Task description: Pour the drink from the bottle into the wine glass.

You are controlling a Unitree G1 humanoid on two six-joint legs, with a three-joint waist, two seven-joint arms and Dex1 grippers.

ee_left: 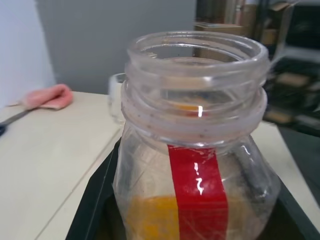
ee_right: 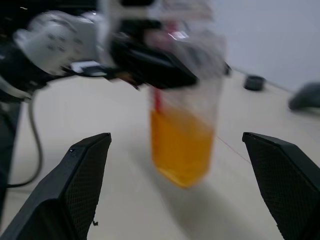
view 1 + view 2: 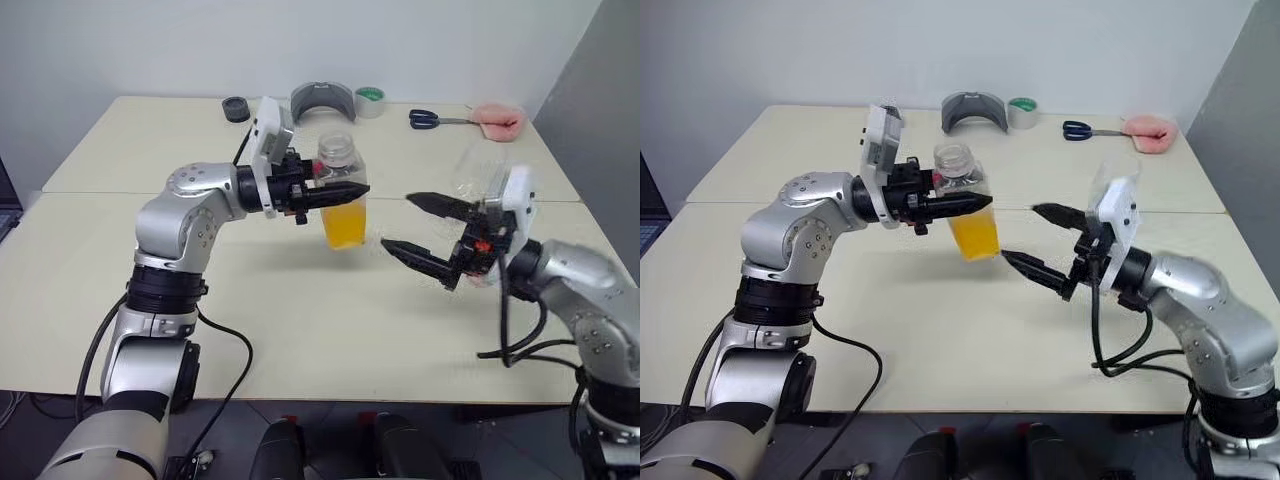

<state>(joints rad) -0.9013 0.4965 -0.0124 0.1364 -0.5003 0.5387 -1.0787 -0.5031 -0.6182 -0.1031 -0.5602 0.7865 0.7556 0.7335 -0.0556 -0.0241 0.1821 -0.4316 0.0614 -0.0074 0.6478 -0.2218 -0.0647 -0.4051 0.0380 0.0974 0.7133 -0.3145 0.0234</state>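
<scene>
Right end effector (image 3: 408,224) nearest, fingers spread wide, empty, aimed level at bottle (image 3: 343,200); likely coming to assist or heading for glass. Left end effector (image 3: 345,190) clamped tight around bottle's upper body, holding it upright, lifted off bench (image 3: 300,320). Bottle clear plastic, squarish, red stripe, cap off, mouth open. Orange drink (image 3: 345,226) fills lower half. Wine glass (image 1: 116,95) clear, blurred, behind right wrist.
</scene>
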